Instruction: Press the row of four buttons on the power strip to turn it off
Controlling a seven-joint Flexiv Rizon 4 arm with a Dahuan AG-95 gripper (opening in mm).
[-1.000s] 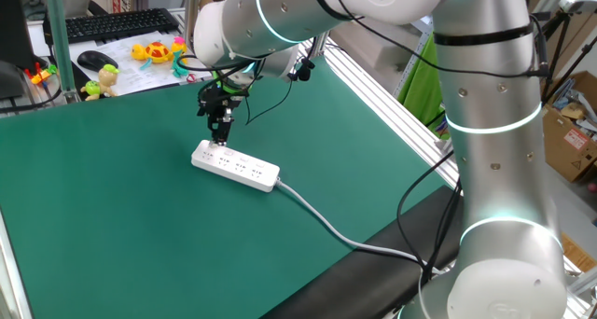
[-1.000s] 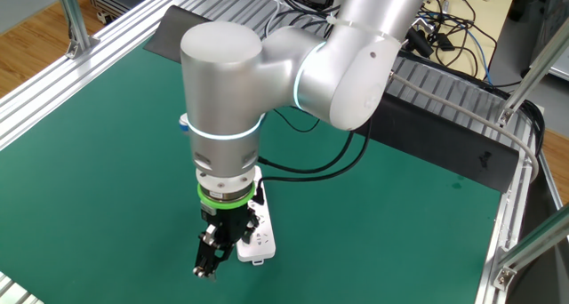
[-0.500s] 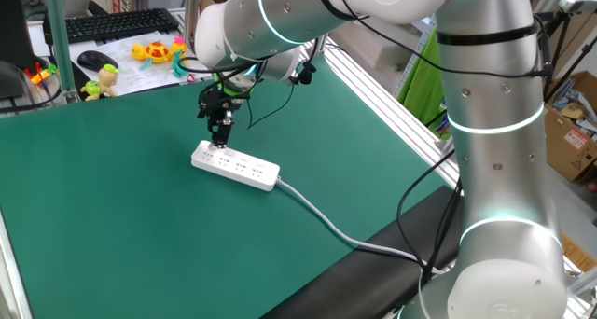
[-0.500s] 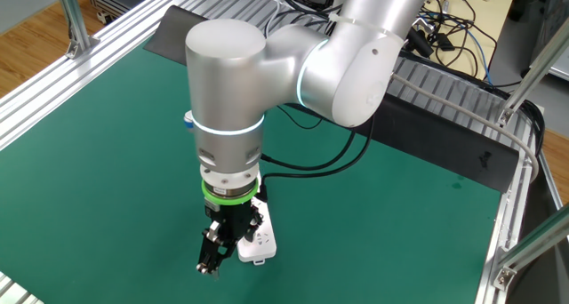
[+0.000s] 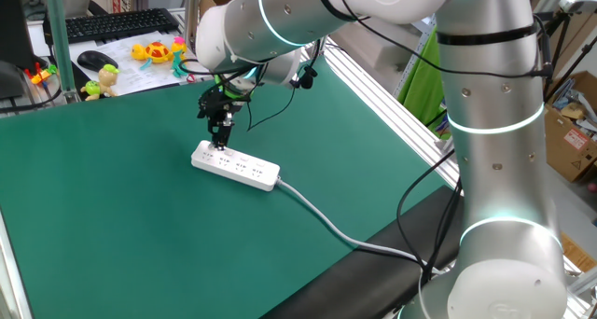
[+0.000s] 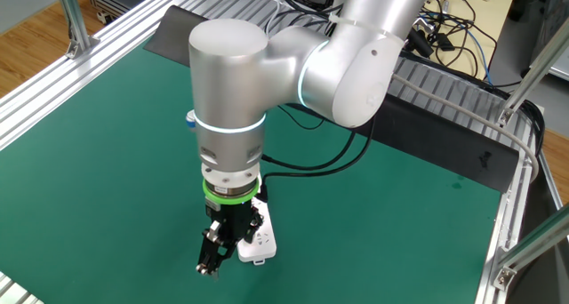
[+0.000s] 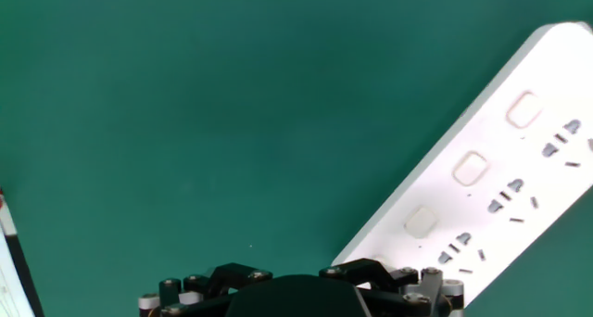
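We see a green mat (image 5: 112, 216) covering a table, with a long white power strip (image 5: 235, 165) lying flat near the middle of it. A thick white cable (image 5: 326, 228) leaves one rounded end of the strip and runs across the mat toward the table's edge by the robot's base.

A large silver robot arm (image 5: 485, 123) reaches over the mat. Its black gripper (image 5: 221, 144) points steeply down over the end of the strip farthest from the cable. In one fixed view its tips sit right at the strip's top surface, though we cannot tell whether they touch it. In the other fixed view the gripper (image 6: 216, 255) hangs below a green ring on the wrist, and the strip (image 6: 256, 240) shows only partly behind it.

In the hand view the strip (image 7: 482, 196) runs diagonally from the lower middle to the upper right. The row of four buttons (image 7: 473, 169) appears as small rounded squares along its upper side, three of them in view, each beside a socket group. The gripper's dark body fills the bottom edge there, and we see no fingertips in that view. The fingers stand spread wide apart and hold nothing.

Beyond the mat, at the far corner, we see a black keyboard (image 5: 117, 23), a black mouse (image 5: 95, 59) and a few small colourful toys (image 5: 154, 51).
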